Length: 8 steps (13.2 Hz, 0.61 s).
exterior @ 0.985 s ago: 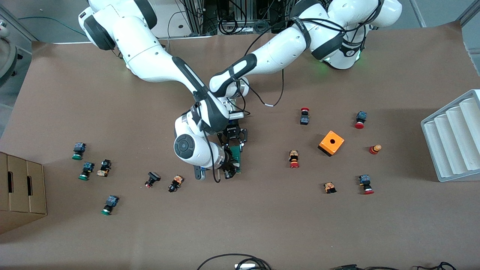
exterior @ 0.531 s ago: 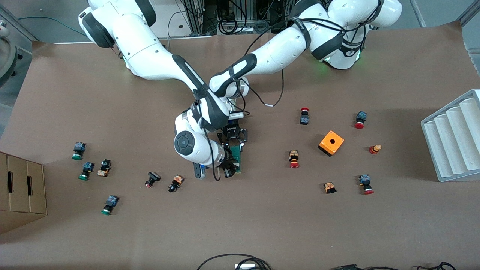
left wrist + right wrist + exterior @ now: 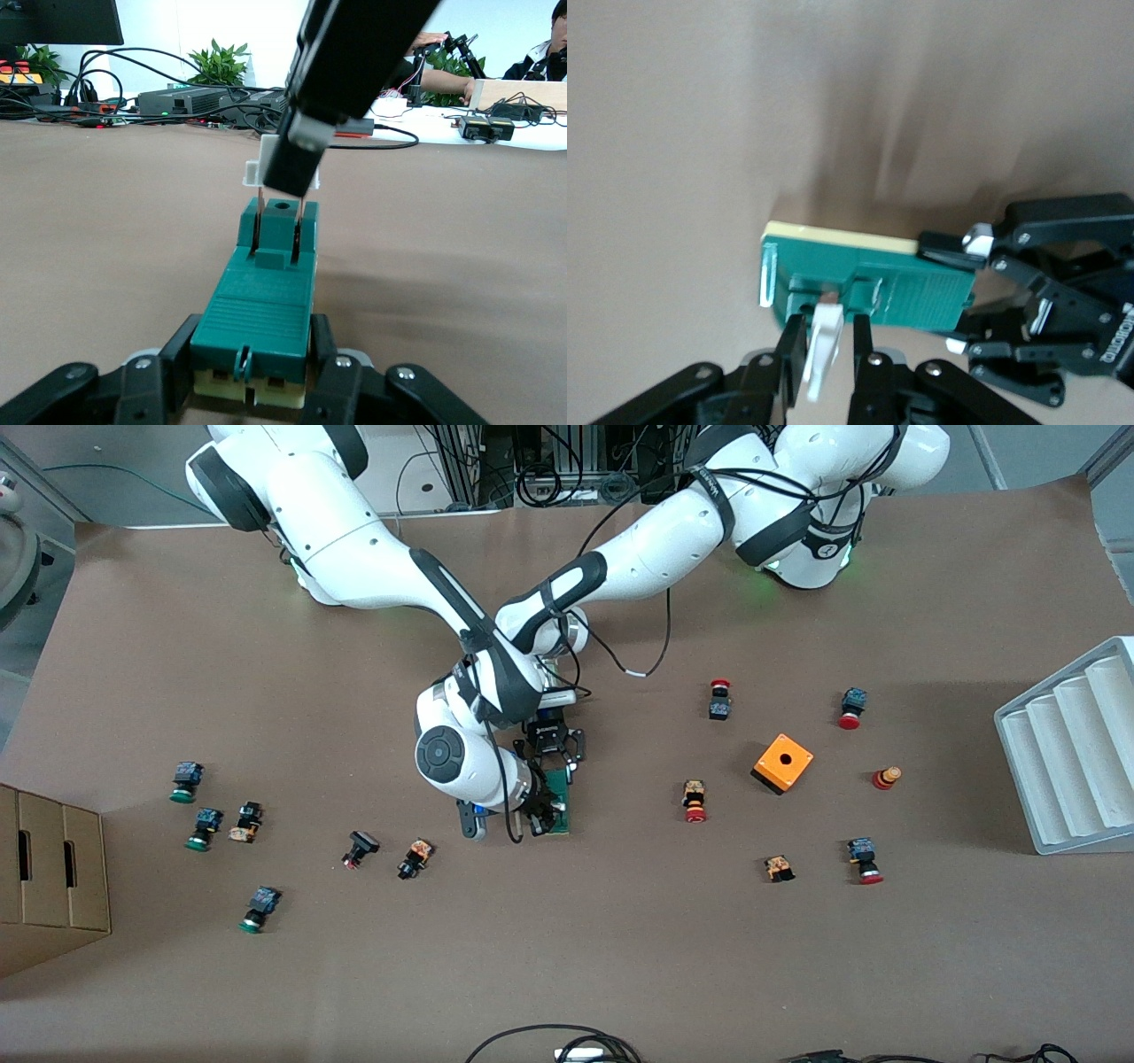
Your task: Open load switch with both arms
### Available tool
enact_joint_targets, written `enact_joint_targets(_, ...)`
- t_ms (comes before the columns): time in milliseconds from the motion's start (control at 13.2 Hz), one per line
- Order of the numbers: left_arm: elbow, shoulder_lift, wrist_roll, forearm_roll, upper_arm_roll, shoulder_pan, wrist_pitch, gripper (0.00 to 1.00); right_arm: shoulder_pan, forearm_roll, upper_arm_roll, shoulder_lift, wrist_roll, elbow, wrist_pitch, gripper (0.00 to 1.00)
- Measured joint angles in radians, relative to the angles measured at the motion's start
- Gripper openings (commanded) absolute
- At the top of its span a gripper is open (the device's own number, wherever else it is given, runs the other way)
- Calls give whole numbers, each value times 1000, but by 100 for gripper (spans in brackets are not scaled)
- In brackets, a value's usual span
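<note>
The big brown table (image 3: 620, 957) fills the room, with little things dotted all over it. A grey ridged tray (image 3: 1076, 753) sits at the left arm's end and a cardboard box (image 3: 49, 868) at the right arm's end. Two big white arms reach in and meet near the middle.

The load switch (image 3: 558, 802) lies flat on the table there, a small dark green block with a cream underside. An orange box with a hole (image 3: 783, 763) sits well apart from it, toward the left arm's end. Small red and green push buttons lie scattered on both sides.

The left pincer (image 3: 252, 390) is clenched on one end of the load switch, a finger on each side, pinning it to the table. The right pincer (image 3: 828, 345) is over the end that lies nearer the front camera. It is part open around the little white tab (image 3: 824, 350), which stands partly out of the green block on two thin metal pins (image 3: 260, 212).

I think the job is part way done, since the tab looks lifted but not free. To do this step well, the left arm should hold the block firm and flat. The right arm should pull straight along the pins, slowly, without twisting. A crooked pull could bend the pins or let the tab slip.
</note>
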Motion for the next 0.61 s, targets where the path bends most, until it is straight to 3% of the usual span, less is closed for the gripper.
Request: enact_joint_targets(606,0,0,1,0,0,0,0,55,0,-1,0,-4,-3,-12,2,29)
